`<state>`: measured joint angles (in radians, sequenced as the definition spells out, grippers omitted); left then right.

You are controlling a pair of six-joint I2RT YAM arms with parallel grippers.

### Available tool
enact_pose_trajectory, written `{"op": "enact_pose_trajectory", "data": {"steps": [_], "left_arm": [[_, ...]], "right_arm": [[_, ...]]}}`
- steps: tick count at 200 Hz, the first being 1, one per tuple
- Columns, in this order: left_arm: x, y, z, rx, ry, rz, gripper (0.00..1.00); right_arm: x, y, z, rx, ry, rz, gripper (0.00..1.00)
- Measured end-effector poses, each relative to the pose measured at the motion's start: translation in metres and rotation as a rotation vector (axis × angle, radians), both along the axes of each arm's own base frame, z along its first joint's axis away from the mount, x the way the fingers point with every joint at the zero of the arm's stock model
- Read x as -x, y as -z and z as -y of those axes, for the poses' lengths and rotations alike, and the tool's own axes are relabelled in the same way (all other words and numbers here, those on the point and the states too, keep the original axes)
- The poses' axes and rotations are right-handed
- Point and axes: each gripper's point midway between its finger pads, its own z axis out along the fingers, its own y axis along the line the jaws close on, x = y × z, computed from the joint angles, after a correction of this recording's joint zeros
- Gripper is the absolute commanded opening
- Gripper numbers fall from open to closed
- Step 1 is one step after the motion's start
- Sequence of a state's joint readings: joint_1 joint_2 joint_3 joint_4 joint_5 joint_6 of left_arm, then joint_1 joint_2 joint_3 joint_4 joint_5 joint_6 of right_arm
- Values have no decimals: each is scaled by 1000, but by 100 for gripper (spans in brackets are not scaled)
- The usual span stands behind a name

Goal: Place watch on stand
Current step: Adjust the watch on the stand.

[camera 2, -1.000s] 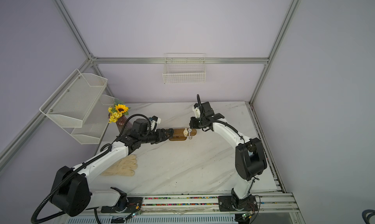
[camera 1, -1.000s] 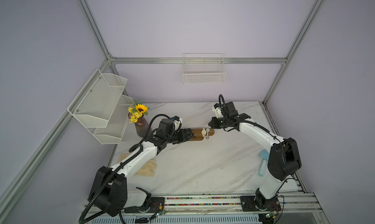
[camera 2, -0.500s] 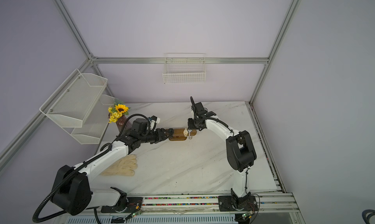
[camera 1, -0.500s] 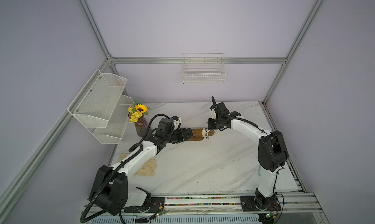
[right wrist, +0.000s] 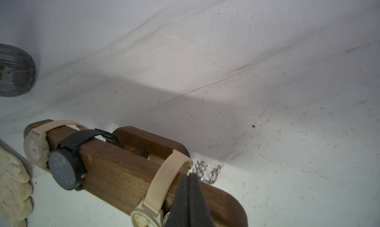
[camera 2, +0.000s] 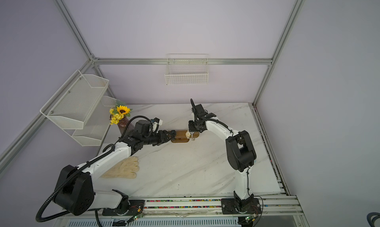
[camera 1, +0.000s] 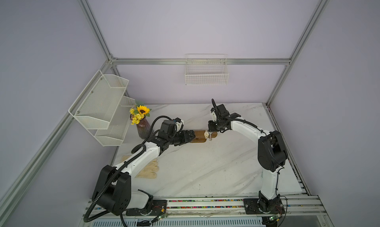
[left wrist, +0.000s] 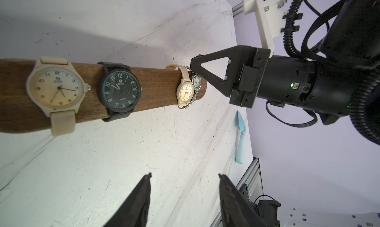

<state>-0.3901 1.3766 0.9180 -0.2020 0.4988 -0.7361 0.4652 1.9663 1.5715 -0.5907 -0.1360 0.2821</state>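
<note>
Watch (left wrist: 196,82) with silver chain hangs at end of stand (left wrist: 152,88); right fingers (right wrist: 181,199) pressed together, touching its chain; left fingers (left wrist: 139,199) spread, clear of stand.

You can read numbers on two watches on the stand (left wrist: 156,88). The big cream watch (left wrist: 55,88), near the left end, has dark numbers all round its face, like 12, 3 and 10. The black watch (left wrist: 121,90), just to its right, has pale green 12, 2, 4, 6, 8, 10 and the word QUARTZ. The small name under each 12 is too blurry to read.
</note>
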Motion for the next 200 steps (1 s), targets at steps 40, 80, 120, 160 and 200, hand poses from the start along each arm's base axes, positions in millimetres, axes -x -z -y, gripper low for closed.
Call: {"op": "enact_pose_trajectory", "data": {"steps": [40, 80, 120, 160, 200], "left_arm": [[-1, 2, 1, 4, 4, -5, 53], [0, 4, 2, 7, 10, -13, 53], [-1, 2, 3, 13, 14, -9, 53], [-4, 6, -3, -17, -11, -5, 55], [-28, 50, -50, -180, -184, -111, 62]], "right_arm": [[12, 1, 5, 5, -2, -11, 0], [24, -3, 11, 12, 1, -10, 0], [32, -15, 9, -14, -13, 3, 0], [40, -14, 2, -33, -32, -7, 0], [46, -11, 0, -54, -32, -31, 0]]}}
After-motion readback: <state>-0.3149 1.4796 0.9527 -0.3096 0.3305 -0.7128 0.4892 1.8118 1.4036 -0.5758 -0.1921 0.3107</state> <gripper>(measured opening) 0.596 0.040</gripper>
